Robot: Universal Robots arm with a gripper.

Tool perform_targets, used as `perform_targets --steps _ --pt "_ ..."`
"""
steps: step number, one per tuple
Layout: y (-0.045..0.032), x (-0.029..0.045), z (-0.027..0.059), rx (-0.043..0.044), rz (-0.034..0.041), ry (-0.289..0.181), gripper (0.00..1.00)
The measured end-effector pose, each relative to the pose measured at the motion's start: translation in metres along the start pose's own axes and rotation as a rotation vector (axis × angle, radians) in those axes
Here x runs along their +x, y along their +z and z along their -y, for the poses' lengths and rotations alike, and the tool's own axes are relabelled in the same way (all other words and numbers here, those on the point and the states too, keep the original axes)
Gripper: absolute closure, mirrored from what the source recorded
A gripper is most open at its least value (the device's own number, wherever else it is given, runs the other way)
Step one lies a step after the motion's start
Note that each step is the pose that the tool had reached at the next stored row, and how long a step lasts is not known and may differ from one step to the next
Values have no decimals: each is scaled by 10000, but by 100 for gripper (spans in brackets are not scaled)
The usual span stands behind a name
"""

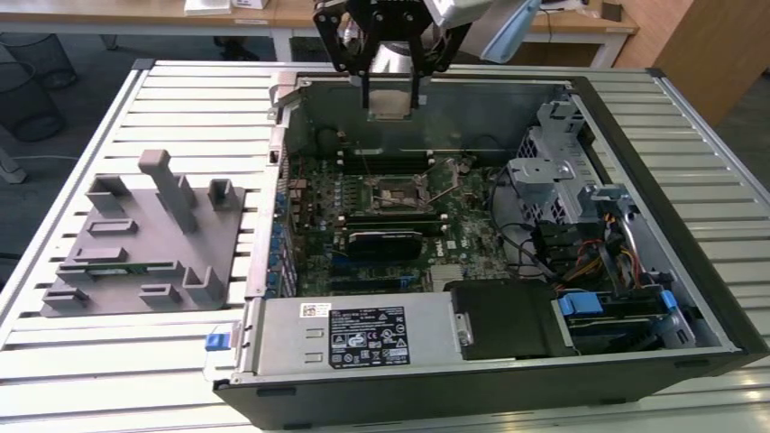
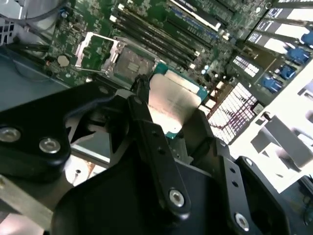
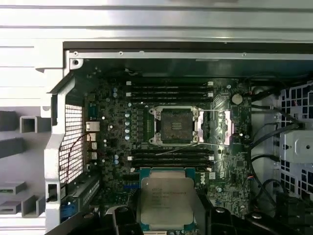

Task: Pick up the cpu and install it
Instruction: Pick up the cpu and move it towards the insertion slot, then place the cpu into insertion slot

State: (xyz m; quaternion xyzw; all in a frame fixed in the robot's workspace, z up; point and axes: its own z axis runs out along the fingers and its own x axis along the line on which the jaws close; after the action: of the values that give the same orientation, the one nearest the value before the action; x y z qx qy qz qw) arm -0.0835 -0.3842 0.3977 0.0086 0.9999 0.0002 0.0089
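cpu (image 3: 166, 200) clamped between the fingers (image 2: 146, 122), above the motherboard (image 3: 112, 127), apart from open socket (image 3: 176, 126)

Case (image 1: 506, 113): on the bench (image 1: 193, 117).
Fixture block (image 1: 132, 244): on the bench, at the exterior view's left of the case.
Socket (image 1: 401, 194): inside the case, near its middle.
cpu (image 1: 391, 102): in the pincer (image 1: 391, 108), above the case's far side.
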Motion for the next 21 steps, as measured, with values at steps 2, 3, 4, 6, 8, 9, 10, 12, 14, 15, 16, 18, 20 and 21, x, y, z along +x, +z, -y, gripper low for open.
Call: perform_targets --steps 2,3,4,6,8,9,10,12,14,15,16,18,20,21 --pt "2 -39 -5 -1 0 -1 47" --pt "3 -55 -7 -1 0 -1 47" --pt "4 -67 -8 -1 1 0 47" --pt "6 -101 -11 -1 1 0 47" --pt "8 -159 -13 -1 1 1 47" --pt "9 -181 -13 1 1 9 47" --pt "10 -207 -14 5 1 13 47" --pt "13 -270 -15 4 4 13 47" --pt "15 -349 -22 7 0 14 47" --pt "17 -385 -25 6 0 14 47" --pt "19 -415 -27 7 0 13 47" --pt "21 -451 -28 8 1 13 47" --pt "22 -467 -29 21 1 19 47" --pt "23 -472 -29 26 2 20 47"
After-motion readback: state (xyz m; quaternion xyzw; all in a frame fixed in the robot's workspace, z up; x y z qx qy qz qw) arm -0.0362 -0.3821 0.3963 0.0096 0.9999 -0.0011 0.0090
